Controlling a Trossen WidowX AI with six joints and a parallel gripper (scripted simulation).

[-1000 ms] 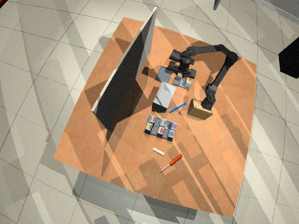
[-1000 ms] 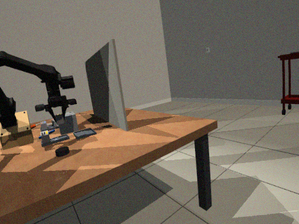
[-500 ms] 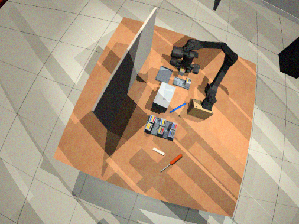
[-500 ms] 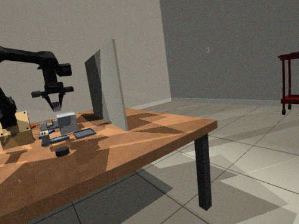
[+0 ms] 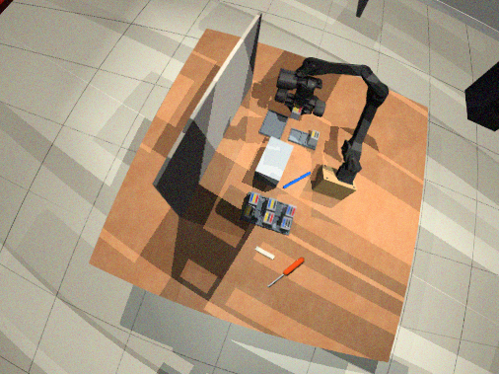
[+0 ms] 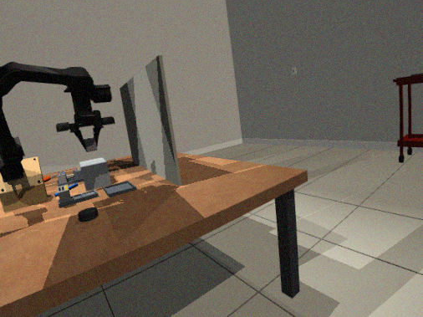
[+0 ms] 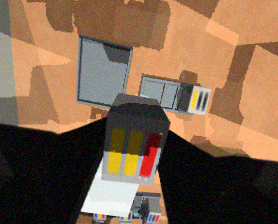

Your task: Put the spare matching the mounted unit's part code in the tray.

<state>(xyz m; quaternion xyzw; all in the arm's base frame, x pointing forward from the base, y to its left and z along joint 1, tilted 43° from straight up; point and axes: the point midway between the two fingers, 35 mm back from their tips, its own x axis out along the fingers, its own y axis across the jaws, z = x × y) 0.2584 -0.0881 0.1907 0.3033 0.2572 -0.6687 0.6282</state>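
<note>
Yellow-yellow-red unit from the mount clamped in claw [image 7: 131, 165], high in the air, claw fingers lost in black blur

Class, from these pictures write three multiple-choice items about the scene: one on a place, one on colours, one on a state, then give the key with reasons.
1. Where does the orange-handled screwdriver lie?
A. in the tray
B. on the table, beyond the rack of spares from the arm
C. on the white box

2. Which stripes does the held unit show?
A. yellow, yellow, red
B. blue, red, blue
C. three black

3. How is the gripper?
A. open and bare
B. shut on the unit, in the air
C. resting in the tray

Key: B, the top view shows it past the rack; A, the wrist view shows those stripes; B, its jaws clamp the unit from the mount in the air.
</note>
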